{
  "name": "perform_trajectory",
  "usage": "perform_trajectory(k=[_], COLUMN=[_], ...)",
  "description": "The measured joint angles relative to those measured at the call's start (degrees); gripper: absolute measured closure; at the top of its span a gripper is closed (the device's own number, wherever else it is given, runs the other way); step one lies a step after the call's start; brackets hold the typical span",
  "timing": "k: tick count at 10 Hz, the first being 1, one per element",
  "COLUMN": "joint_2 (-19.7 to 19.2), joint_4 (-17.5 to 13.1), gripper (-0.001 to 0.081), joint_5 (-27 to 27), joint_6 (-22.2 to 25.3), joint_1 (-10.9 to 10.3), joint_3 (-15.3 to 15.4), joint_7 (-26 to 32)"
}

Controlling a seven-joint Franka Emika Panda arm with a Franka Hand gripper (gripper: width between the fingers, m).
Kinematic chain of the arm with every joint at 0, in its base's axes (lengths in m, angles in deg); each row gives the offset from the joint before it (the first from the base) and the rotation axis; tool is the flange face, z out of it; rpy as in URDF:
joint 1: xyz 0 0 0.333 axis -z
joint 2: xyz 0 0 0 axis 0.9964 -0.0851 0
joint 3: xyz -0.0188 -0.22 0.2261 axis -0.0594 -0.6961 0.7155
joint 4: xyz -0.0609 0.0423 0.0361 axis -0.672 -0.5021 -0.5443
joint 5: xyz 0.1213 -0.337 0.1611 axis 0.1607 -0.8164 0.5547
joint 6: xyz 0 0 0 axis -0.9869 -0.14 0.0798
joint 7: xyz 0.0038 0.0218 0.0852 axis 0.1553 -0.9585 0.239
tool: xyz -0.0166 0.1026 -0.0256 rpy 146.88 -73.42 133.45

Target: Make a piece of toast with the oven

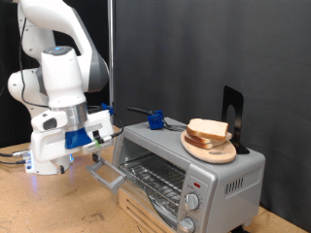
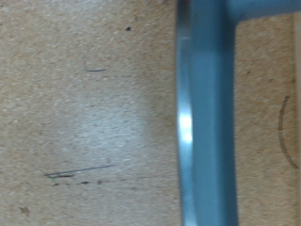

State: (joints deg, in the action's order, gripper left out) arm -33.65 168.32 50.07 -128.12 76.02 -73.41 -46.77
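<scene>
Oven (image 1: 185,165) door open, hand (image 1: 95,142) open near handle; toast (image 1: 208,130) atop

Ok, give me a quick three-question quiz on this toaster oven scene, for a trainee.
1. True or false: the oven door is shut.
2. Where are the bread slices? A) on the board on top of the oven; B) on the rack; C) in the claw.
3. Fill in: the claw is nearest the door's ____.

Key: 1 false, the door hangs open. 2 A. 3 handle.
</scene>
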Motion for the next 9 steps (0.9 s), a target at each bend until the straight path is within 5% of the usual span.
perform_trajectory(k=[9], joint_2=[-17.99], joint_4=[-2.05], gripper=[0.0125], joint_5=[3.1], joint_6=[-15.27], joint_1=[2.66], joint_3=[-1.32], joint_7=[2.07])
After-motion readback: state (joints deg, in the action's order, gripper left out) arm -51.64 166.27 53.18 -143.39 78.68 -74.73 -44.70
